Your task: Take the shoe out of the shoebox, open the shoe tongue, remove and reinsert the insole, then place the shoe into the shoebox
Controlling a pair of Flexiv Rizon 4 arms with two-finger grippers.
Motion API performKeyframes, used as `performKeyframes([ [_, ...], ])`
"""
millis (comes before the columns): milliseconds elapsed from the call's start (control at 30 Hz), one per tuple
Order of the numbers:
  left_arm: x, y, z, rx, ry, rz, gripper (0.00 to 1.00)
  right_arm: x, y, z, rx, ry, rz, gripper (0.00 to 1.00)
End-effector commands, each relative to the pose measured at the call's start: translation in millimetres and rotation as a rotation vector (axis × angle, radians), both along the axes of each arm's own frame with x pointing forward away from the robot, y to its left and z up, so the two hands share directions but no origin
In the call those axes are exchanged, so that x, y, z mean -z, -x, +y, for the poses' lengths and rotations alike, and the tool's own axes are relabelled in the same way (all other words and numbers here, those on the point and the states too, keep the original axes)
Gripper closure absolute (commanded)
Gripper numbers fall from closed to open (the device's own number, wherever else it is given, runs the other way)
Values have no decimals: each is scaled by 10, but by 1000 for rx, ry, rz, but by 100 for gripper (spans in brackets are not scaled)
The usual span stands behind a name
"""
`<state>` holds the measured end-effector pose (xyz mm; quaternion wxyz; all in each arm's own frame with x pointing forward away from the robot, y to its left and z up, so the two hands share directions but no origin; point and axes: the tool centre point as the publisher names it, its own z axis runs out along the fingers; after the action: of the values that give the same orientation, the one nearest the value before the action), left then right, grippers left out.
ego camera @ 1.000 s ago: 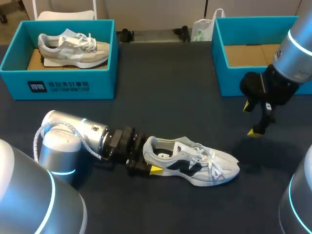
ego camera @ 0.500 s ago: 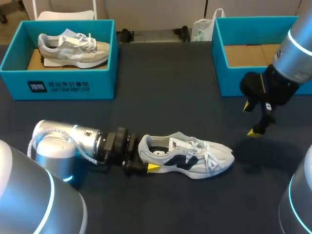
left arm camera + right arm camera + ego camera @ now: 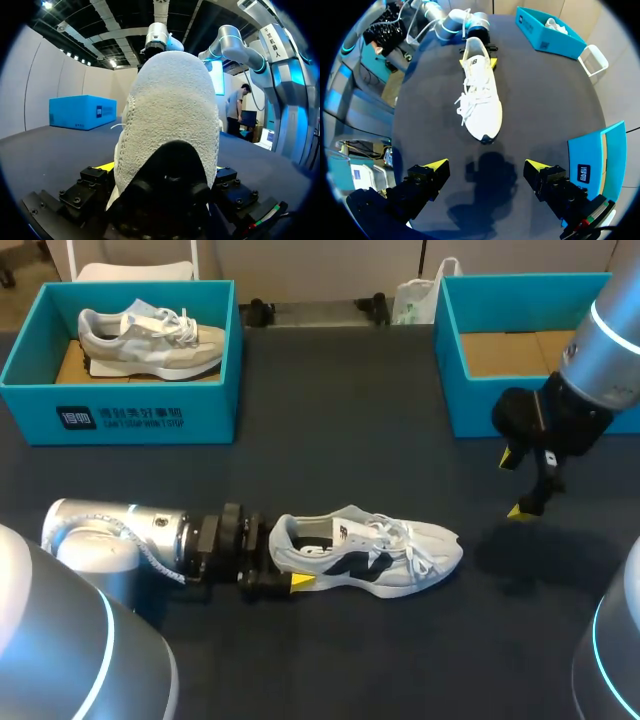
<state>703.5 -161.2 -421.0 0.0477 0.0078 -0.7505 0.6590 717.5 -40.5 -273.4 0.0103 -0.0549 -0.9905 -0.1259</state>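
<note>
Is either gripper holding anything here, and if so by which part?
The left gripper holds the white shoe by its heel, jaws on either side. The right gripper holds nothing, jaws open.

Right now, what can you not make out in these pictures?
- Left wrist view: the heel of the white shoe fills the view, hiding its tongue and laces.
- Head view: the insole can be seen only in part inside the shaded shoe opening.
- Head view: the right shoebox is cut by the edge and partly covered by the right arm.
</note>
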Motion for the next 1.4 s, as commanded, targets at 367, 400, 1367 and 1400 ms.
performKeyframes([
  [367, -14, 34, 4, -9, -3, 1, 100, 3, 3, 4, 1, 2, 0, 0],
  [400, -14, 34, 4, -9, -3, 1, 100, 3, 3, 4, 1, 2, 0, 0],
  [1367, -14, 34, 4, -9, -3, 1, 100, -172, 197, 867, 606, 150, 45, 0],
  [1400, -14, 34, 4, -9, -3, 1, 100, -172, 197, 867, 606, 150, 45, 0],
])
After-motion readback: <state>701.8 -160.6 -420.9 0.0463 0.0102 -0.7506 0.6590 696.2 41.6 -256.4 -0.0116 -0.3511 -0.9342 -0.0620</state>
